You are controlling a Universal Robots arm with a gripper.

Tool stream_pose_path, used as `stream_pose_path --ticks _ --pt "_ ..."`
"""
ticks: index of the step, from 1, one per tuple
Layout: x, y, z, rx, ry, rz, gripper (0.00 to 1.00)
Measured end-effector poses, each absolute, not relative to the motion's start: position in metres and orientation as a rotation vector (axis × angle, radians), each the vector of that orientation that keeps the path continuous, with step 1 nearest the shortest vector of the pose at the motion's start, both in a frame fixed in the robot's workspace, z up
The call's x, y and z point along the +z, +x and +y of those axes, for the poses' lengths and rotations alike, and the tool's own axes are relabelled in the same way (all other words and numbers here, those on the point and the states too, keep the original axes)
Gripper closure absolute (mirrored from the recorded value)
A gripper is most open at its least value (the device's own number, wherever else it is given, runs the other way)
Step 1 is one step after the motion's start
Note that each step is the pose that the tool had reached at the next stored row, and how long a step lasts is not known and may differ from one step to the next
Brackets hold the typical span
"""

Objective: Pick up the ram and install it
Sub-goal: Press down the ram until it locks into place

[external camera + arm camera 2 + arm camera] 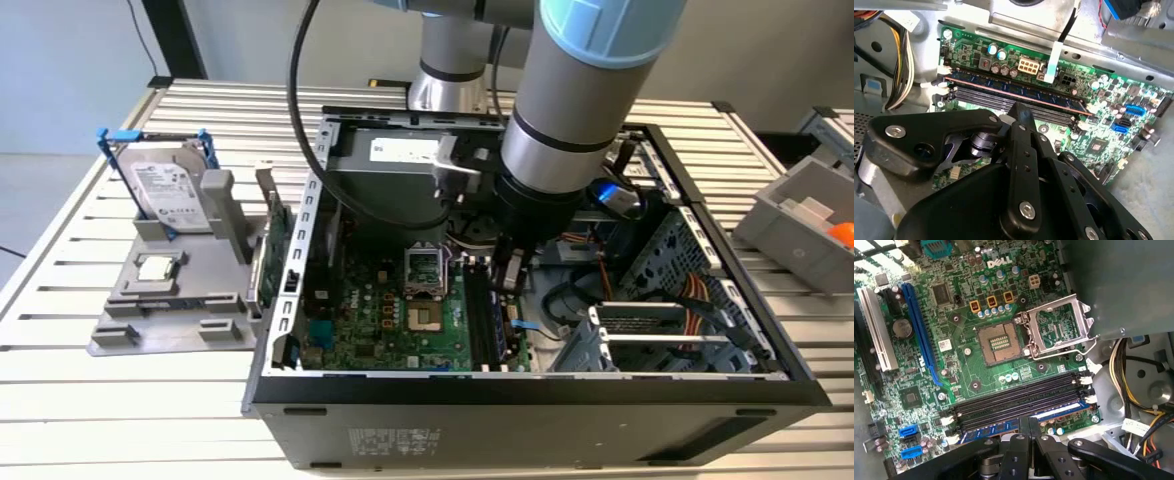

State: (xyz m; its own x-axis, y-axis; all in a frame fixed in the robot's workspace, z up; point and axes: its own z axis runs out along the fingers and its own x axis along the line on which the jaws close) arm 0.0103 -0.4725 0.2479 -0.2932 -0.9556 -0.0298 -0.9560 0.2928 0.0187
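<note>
The ram (979,84), a long thin stick with dark chips, stands on edge in the outermost of the long black slots (1019,400) on the green motherboard (961,347). In the first wrist view the ram (996,430) sits in the slot closest to my fingers. My gripper (1021,107) is shut, its two black fingers pressed together. Its tip is at the middle of the ram's top edge, touching it or just above. In the exterior view my gripper (509,272) reaches down inside the open computer case (534,385), over the slots (489,322).
The open CPU socket (1056,332) lies beside the slots. Cable bundles (1136,390) and a drive cage (667,335) crowd the case's right side in the exterior view. Outside, a hard drive in a blue frame (167,190), a green card (276,245) and a grey stand (174,300) sit on the slatted table. A grey bin (807,215) stands at the exterior view's right.
</note>
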Motion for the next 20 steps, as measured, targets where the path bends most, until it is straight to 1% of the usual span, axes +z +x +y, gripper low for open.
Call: stream_pose_path --ticks 20 --pt "0.2479 0.0193 -0.4726 0.052 -2.038 2.374 1.00"
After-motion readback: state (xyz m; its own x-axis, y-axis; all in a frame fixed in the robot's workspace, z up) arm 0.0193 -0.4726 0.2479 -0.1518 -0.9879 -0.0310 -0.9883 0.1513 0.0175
